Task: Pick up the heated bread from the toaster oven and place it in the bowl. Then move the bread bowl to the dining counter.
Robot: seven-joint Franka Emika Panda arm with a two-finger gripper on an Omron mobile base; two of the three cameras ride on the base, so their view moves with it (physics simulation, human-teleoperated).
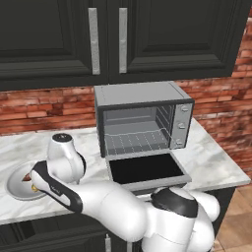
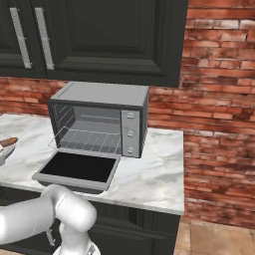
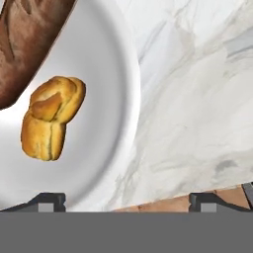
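The heated bread (image 3: 52, 118), a golden knotted lump, lies in the shallow white bowl (image 3: 106, 74) beside a long brown baguette (image 3: 24, 44). My gripper (image 3: 127, 202) hangs open just above the bowl's rim. One fingertip (image 3: 47, 201) is over the bowl, the other is over the marble, and nothing is between them. In the left base view the bowl (image 1: 14, 189) sits on the counter's left, with my hand over its right side. The toaster oven (image 1: 142, 120) stands with its door dropped open and its rack bare. The dining counter is out of view.
The marble counter (image 1: 211, 162) runs along a red brick wall under dark cabinets (image 1: 108, 34). The oven's open door (image 1: 145, 170) ends just short of the counter's front edge. From the right base view I see the toaster oven (image 2: 99, 119) and the baguette's tip (image 2: 7, 142).
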